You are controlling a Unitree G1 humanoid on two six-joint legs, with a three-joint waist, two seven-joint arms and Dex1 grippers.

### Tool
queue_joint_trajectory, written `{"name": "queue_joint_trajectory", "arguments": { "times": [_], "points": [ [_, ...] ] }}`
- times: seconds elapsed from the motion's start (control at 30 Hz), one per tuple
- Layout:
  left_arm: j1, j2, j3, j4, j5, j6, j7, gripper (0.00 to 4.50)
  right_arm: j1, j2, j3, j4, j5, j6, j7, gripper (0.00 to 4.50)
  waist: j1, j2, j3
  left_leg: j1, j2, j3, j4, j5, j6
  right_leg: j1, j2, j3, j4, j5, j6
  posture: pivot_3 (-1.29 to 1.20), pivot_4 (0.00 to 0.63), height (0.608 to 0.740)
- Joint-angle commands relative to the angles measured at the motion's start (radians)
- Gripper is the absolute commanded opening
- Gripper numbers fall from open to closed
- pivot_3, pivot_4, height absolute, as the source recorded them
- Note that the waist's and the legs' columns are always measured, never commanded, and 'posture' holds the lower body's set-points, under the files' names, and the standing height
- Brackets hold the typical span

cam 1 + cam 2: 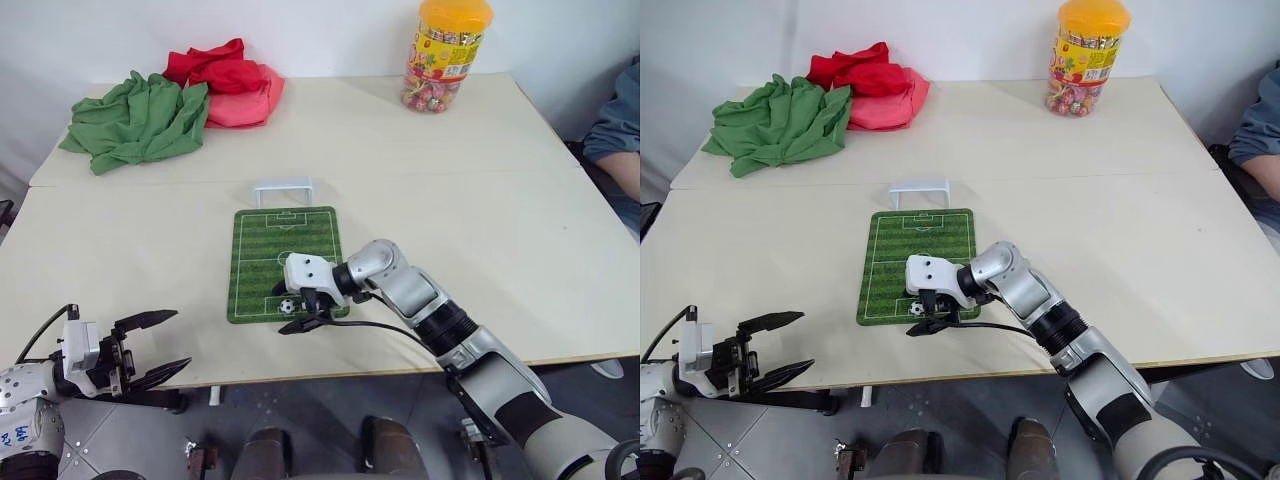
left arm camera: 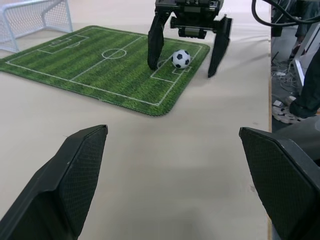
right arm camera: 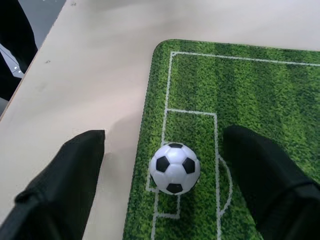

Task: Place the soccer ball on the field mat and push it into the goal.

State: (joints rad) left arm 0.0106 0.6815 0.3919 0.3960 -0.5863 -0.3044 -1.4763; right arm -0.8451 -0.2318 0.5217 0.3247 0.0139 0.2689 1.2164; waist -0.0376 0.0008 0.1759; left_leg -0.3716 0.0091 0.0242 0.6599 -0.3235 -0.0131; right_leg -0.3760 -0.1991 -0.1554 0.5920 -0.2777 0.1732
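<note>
The soccer ball [image 3: 175,168] rests on the field mat [image 1: 285,250], on the penalty box lines at the mat's near end. My right gripper [image 1: 298,315] is open and straddles the ball, one black finger [image 2: 155,42] on the mat and the other off the mat's edge; neither touches it. The white goal [image 1: 283,190] stands at the mat's far short edge, also seen as a netted goal [image 2: 30,20] from the left wrist. My left gripper [image 1: 178,340] is open and holds nothing at the table's front left edge, well apart from the mat.
A crumpled green cloth [image 1: 135,120] and a red cloth [image 1: 225,80] lie at the far left of the table. A candy jar [image 1: 447,55] with an orange lid stands at the far right. A person's arm [image 1: 620,140] shows past the table's right edge.
</note>
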Motion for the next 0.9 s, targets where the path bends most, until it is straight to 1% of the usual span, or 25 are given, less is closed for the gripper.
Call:
{"name": "queue_joint_trajectory", "arguments": {
  "times": [0.03, 0.1, 0.13, 0.17, 0.2, 0.27, 0.37, 0.4, 0.47, 0.5, 0.53, 0.67, 0.9],
  "points": [
    [-0.010, -0.001, 0.014, -0.019, -0.014, 0.000, 0.003, 4.50, -0.039, -0.018, -0.067, -0.119, 0.058, 0.026, 0.028, 3.82, 0.001, 0.000, 0.000, 0.000, 0.000, 0.000, 0.000, 0.000, 0.000, 0.000, 0.000, 0.000, 0.000, 0.000, 0.000, 0.00, 0.150, 0.740],
    [-0.016, 0.000, 0.014, -0.014, -0.013, 0.000, 0.001, 4.50, -0.044, -0.020, -0.097, -0.162, 0.086, 0.054, 0.025, 3.82, 0.001, 0.000, 0.000, 0.000, 0.001, 0.000, 0.000, 0.000, 0.000, 0.000, 0.001, 0.000, 0.000, 0.000, 0.000, 0.00, 0.150, 0.740],
    [-0.021, 0.001, 0.014, -0.009, -0.013, 0.001, 0.000, 4.50, -0.042, -0.025, -0.129, -0.207, 0.131, 0.117, 0.027, 3.82, 0.001, 0.000, 0.000, 0.000, 0.001, 0.000, 0.000, 0.000, -0.001, 0.000, 0.001, 0.000, 0.000, 0.000, 0.000, 0.00, 0.150, 0.740],
    [-0.025, 0.002, 0.013, -0.004, -0.012, 0.001, -0.002, 4.50, -0.030, -0.036, -0.154, -0.256, 0.169, 0.137, 0.041, 3.46, 0.002, 0.000, 0.000, 0.000, 0.002, 0.001, 0.000, -0.001, -0.001, 0.000, 0.001, 0.000, 0.000, 0.000, 0.000, 0.00, 0.150, 0.740],
    [-0.030, 0.002, 0.013, 0.000, -0.012, 0.002, -0.003, 4.50, -0.022, -0.045, -0.169, -0.291, 0.195, 0.152, 0.050, 3.24, 0.003, 0.000, 0.000, 0.000, 0.002, 0.001, 0.000, -0.001, -0.001, 0.000, 0.002, 0.000, 0.000, 0.000, 0.000, 0.00, 0.150, 0.740],
    [-0.038, 0.003, 0.010, 0.002, -0.017, 0.009, -0.015, 4.50, 0.017, -0.077, -0.173, -0.373, 0.218, 0.181, 0.052, 2.58, 0.005, 0.000, 0.000, 0.000, 0.003, 0.001, 0.000, -0.001, -0.002, 0.000, 0.002, 0.000, 0.000, 0.000, -0.001, 0.00, 0.150, 0.740],
    [-0.056, 0.006, 0.006, 0.009, -0.026, 0.020, -0.044, 4.50, 0.101, -0.134, -0.151, -0.477, 0.213, 0.239, 0.019, 1.58, 0.010, -0.001, 0.000, 0.000, 0.003, 0.001, 0.000, -0.002, -0.001, 0.000, 0.003, -0.001, 0.000, 0.000, -0.001, 0.00, 0.150, 0.740],
    [-0.060, 0.007, 0.007, 0.012, -0.026, 0.023, -0.050, 4.50, 0.131, -0.155, -0.137, -0.502, 0.208, 0.241, 0.021, 1.17, 0.010, -0.001, 0.000, 0.000, 0.003, 0.001, 0.001, -0.002, -0.001, 0.000, 0.003, -0.001, -0.001, 0.000, -0.001, 0.00, 0.150, 0.740],
    [-0.062, 0.009, 0.004, 0.013, -0.031, 0.035, -0.066, 4.50, 0.175, -0.187, -0.109, -0.531, 0.197, 0.238, 0.025, 0.51, 0.009, -0.001, 0.000, 0.000, 0.003, 0.002, 0.002, -0.003, 0.000, 0.000, 0.003, -0.001, -0.001, 0.000, -0.001, 0.00, 0.150, 0.740],
    [-0.062, 0.012, 0.001, 0.014, -0.030, 0.039, -0.074, 4.50, 0.190, -0.194, -0.098, -0.534, 0.193, 0.234, 0.023, 0.12, 0.009, -0.001, 0.000, 0.000, 0.003, 0.003, 0.002, -0.004, 0.000, 0.000, 0.003, 0.000, -0.001, 0.000, -0.001, 0.00, 0.150, 0.740],
    [-0.062, 0.013, -0.001, 0.015, -0.028, 0.041, -0.079, 4.50, 0.198, -0.197, -0.091, -0.535, 0.192, 0.231, 0.020, 0.03, 0.006, -0.001, 0.000, 0.000, 0.003, 0.003, 0.002, -0.004, 0.000, 0.000, 0.003, 0.000, -0.001, 0.000, -0.001, 0.00, 0.150, 0.740],
    [-0.066, 0.009, 0.005, 0.014, -0.034, 0.035, -0.077, 4.50, 0.212, -0.171, -0.042, -0.455, 0.162, 0.178, 0.009, 0.03, 0.003, -0.001, 0.000, 0.002, 0.005, 0.005, 0.003, -0.004, -0.001, -0.001, 0.003, 0.000, 0.000, 0.000, -0.003, 0.00, 0.150, 0.740],
    [-0.036, 0.003, 0.007, -0.022, -0.047, 0.036, -0.073, 4.50, 0.149, -0.087, 0.010, -0.229, 0.107, 0.046, 0.022, 0.03, 0.004, -0.001, 0.000, 0.002, 0.005, 0.006, 0.003, -0.005, 0.000, -0.001, 0.003, 0.000, -0.001, 0.001, -0.003, 0.00, 0.150, 0.740]
  ]
}}
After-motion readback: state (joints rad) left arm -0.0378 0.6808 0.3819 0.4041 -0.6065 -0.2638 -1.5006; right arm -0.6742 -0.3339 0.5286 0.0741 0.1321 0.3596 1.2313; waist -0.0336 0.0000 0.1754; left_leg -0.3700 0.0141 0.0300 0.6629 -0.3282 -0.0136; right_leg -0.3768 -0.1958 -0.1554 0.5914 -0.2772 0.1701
